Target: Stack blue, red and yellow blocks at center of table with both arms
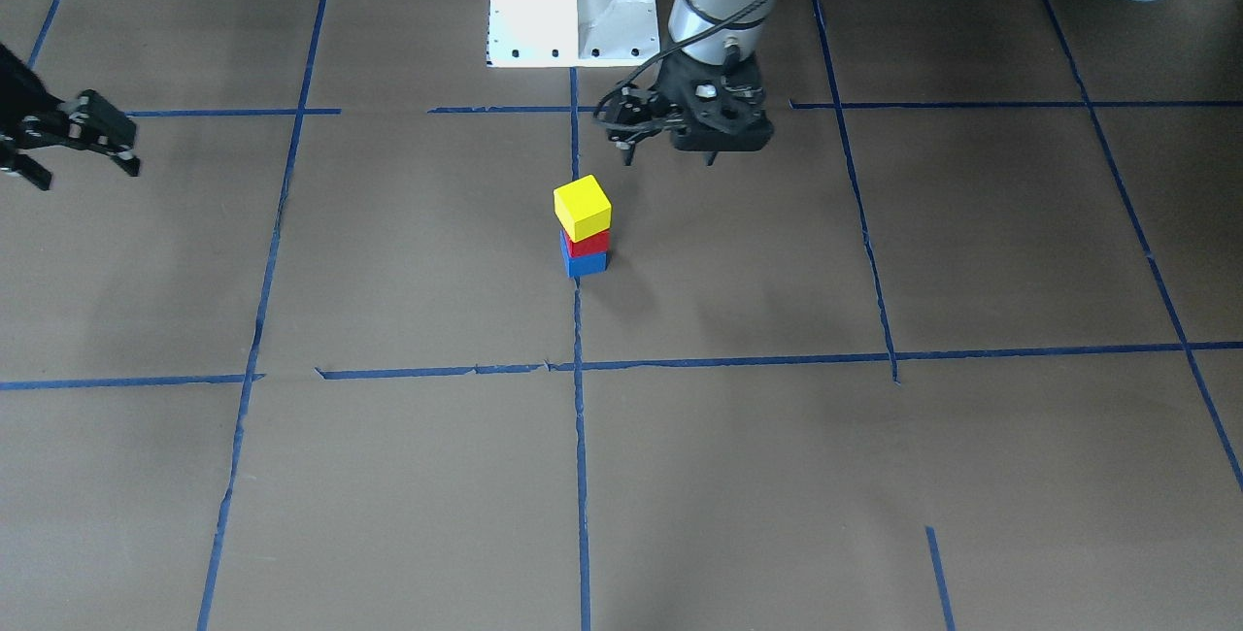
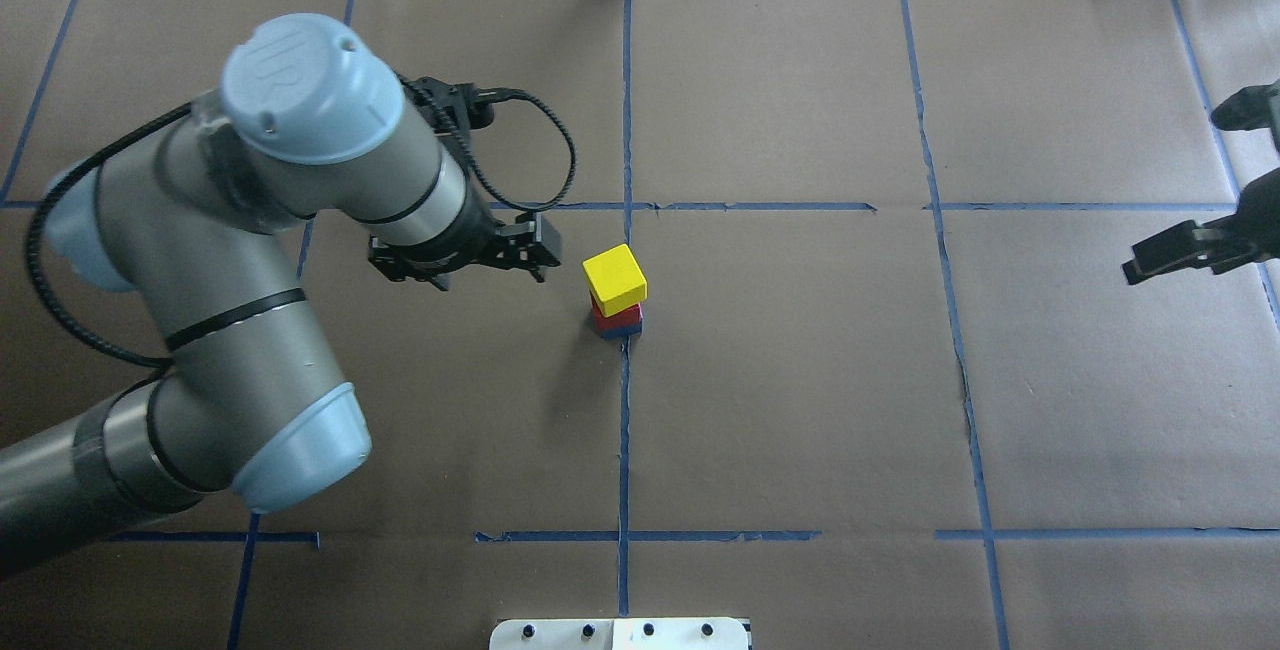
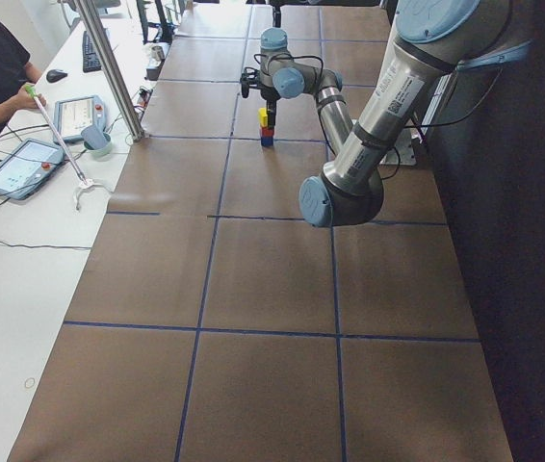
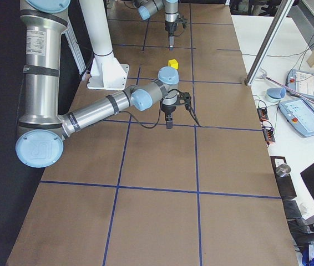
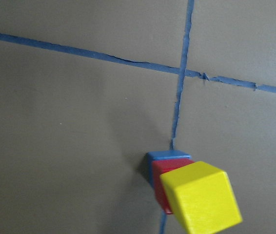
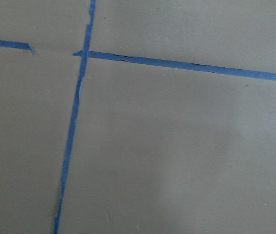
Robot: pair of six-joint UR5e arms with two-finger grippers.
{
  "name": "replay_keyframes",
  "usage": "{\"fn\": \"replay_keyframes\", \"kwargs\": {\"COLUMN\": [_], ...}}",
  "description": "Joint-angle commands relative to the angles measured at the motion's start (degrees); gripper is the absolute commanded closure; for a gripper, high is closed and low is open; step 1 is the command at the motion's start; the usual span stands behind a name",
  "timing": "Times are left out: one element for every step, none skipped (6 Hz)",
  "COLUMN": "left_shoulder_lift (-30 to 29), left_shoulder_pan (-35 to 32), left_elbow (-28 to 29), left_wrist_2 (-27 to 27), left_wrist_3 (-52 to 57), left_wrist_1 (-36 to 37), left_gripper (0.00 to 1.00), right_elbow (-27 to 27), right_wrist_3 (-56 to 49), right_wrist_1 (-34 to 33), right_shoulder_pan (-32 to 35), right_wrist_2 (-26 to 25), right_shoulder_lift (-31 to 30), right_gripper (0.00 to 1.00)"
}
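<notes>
A matte yellow wooden cube (image 1: 583,207) topped a three-block tower on the brown paper-covered tabletop (image 1: 738,476). A red wooden cube (image 1: 587,244) sat beneath it and a blue wooden cube (image 1: 585,264) at the bottom, resting on the paper. The yellow block sat turned slightly askew on the red one.

The left arm's black two-finger pincer (image 1: 670,160) hung above the tabletop with its fingers spread and nothing between them. The tower stood just beside and below it, on its side toward the robot's right, clear of the fingers. Seen from that pincer's own camera, the stack rose from a strip of blue tape (image 1: 581,456) running across the paper.

The right arm's black pincer (image 1: 87,175), also spread and empty, hung well apart from the tower, which lay off toward the robot's left of it. The white metal robot base (image 1: 573,0) stood behind the left pincer.
</notes>
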Motion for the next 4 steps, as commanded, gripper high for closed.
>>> {"fn": "replay_keyframes", "kwargs": {"left_shoulder_lift": [12.31, 21.08, 28.48, 33.42], "left_shoulder_pan": [-6.17, -12.13, -18.2, -25.39], "left_elbow": [-6.18, -9.33, -11.1, -10.86], "left_wrist_2": [-4.55, -8.08, -11.51, -12.24], "left_wrist_3": [13.15, 25.05, 35.87, 49.99], "left_wrist_1": [-0.49, -0.49, -0.49, 0.04], "left_gripper": [0.0, 0.0, 0.0, 0.0], "right_elbow": [-1.7, -2.31, -2.49, -4.41], "right_wrist_3": [-17.76, -22.72, -30.08, -39.81], "right_wrist_1": [-0.21, -2.47, -6.85, -11.94], "right_shoulder_pan": [10.9, 13.73, 17.58, 21.28], "right_wrist_2": [4.7, 4.71, 4.45, 3.92], "right_shoulder_lift": [-7.17, -7.73, -8.34, -8.0], "right_gripper": [0.0, 0.0, 0.0, 0.0]}}
